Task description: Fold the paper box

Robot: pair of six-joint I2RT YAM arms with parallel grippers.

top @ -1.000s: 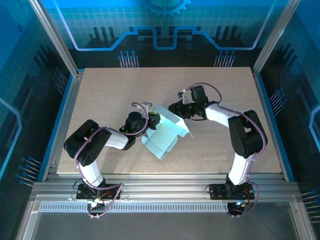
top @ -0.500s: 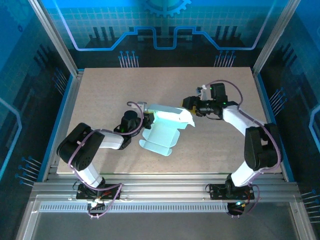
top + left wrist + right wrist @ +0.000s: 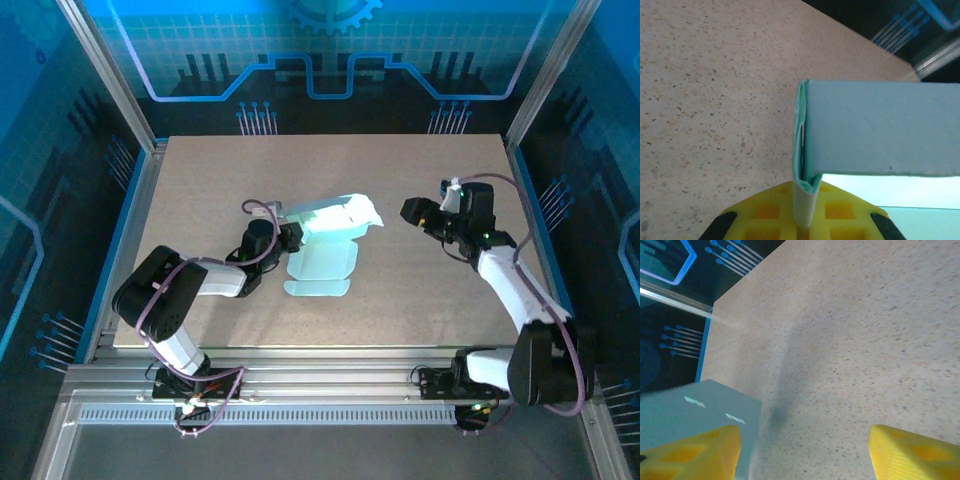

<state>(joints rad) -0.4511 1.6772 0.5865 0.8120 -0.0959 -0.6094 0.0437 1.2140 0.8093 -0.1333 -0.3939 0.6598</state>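
Two arms are seen from above. The left arm (image 3: 200, 280) is folded low, elbow out to its left, with the forearm laid nearly flat over the table (image 3: 420, 290) and aimed right. The left gripper (image 3: 290, 238) is clamped on the left edge of the paper box (image 3: 325, 255).

In the left wrist view, the folded card edge is pinched between the yellow fingers (image 3: 765, 217) of the left gripper (image 3: 804, 220), with the jaws closed down to card thickness. One panel of the paper box (image 3: 880, 130) is held upright and runs off to the right of the fingertips. The rest is lying flat on the table, just to the near side of that gripper (pale mint, rounded corners).

The right arm (image 3: 505, 285) is stretched up and leftward from its base, and the right gripper (image 3: 410, 210) is pointed left toward the box. Its jaws are spread wide and nothing is held. In the right wrist view, bare table (image 3: 865, 330) is seen ahead of the right gripper (image 3: 802, 452).

Changes:
- 1.0 s ago the right gripper was up against the raised panel's right end, and 0.5 s ago it was just beside it. It has now been pulled back to the right, well apart from the card.
- The flat part was skewed a second ago and is now squared up with the table's near edge.
- The left grip is unchanged.
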